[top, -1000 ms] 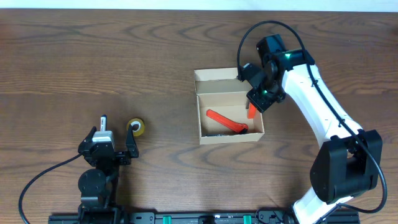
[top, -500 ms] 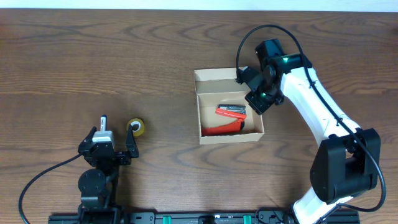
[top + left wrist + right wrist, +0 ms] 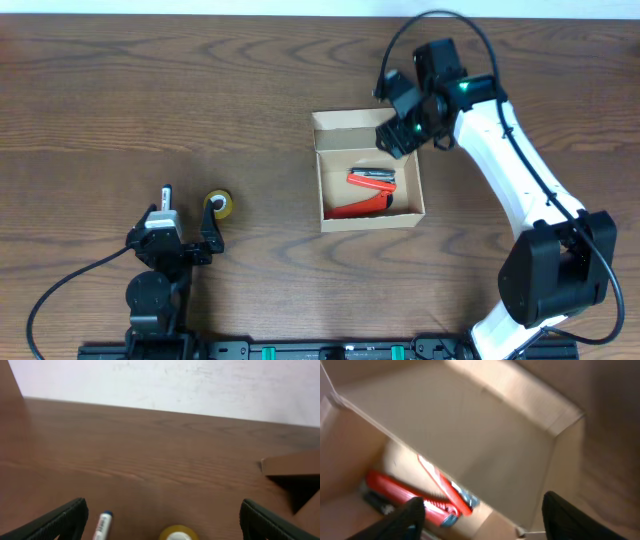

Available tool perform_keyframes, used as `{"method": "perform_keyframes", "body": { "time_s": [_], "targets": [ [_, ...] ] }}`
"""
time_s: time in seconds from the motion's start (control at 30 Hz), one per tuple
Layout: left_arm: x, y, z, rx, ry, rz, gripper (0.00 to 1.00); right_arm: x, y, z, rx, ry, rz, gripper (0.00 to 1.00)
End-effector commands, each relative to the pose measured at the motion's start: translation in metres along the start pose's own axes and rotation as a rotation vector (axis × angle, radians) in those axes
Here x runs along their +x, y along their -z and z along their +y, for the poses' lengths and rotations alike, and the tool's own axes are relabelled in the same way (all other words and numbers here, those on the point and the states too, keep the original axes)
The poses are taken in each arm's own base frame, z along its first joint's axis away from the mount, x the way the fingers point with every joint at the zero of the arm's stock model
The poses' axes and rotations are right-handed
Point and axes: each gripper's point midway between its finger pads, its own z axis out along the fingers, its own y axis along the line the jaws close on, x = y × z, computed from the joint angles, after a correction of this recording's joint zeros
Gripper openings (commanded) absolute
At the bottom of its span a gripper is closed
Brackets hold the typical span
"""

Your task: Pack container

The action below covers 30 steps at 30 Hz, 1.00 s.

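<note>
The container is a tan cardboard box standing open mid-table, its flap lid folded back on the far side. Two red tools lie inside, a red-and-black one over a longer red one. My right gripper hovers above the box's far right corner, open and holding nothing. The right wrist view looks down past its fingers onto the box wall and the red tools. My left gripper rests open at the front left.
A white marker pen and a yellow tape roll lie just ahead of the left gripper, seen as the pen and the roll between its fingers. A box corner shows at right.
My right gripper has opened, left the red-and-black tool lying in the box, and drawn back toward the far right corner. The left arm has not moved.
</note>
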Motion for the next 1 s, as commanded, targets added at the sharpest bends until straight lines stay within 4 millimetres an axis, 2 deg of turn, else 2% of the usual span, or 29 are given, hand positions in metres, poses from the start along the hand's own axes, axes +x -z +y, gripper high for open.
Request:
{"method": "perform_keyframes", "body": {
  "time_s": [0.0, 0.13, 0.23, 0.37, 0.4, 0.5, 0.6, 0.73, 0.87, 0.97],
  "targets": [
    [0.003, 0.006, -0.012, 0.062, 0.153, 0.075, 0.95, -0.032, 0.032, -0.017, 0.071, -0.095, -0.103, 0.75],
    [-0.035, 0.025, -0.007, -0.003, 0.171, 0.127, 0.95, -0.048, 0.068, -0.066, 0.224, -0.274, -0.191, 0.8],
    [-0.062, 0.034, 0.0, -0.085, 0.158, 0.235, 0.95, -0.048, 0.086, -0.094, 0.26, -0.365, -0.241, 0.8],
    [-0.095, 0.033, 0.001, -0.151, 0.14, 0.432, 0.95, -0.027, 0.101, -0.136, 0.307, -0.49, -0.257, 0.82],
    [-0.101, 0.032, 0.0, -0.161, 0.136, 0.484, 0.95, -0.019, 0.105, -0.148, 0.32, -0.526, -0.254, 0.89],
    [-0.113, 0.025, -0.001, -0.186, 0.103, 0.643, 0.95, 0.005, 0.115, -0.176, 0.353, -0.611, -0.245, 0.89],
    [-0.11, 0.012, -0.008, -0.164, 0.1, 0.763, 0.95, 0.03, 0.124, -0.196, 0.371, -0.68, -0.23, 0.9],
    [-0.083, -0.004, -0.019, -0.115, 0.126, 0.906, 0.95, 0.057, 0.133, -0.216, 0.392, -0.754, -0.211, 0.92],
    [-0.064, -0.021, -0.027, -0.086, 0.136, 0.997, 0.95, 0.076, 0.136, -0.22, 0.392, -0.795, -0.171, 0.94],
    [-0.05, -0.031, -0.025, -0.129, 0.083, 1.044, 0.96, 0.081, 0.134, -0.217, 0.384, -0.788, -0.147, 0.95]
  ]
}}
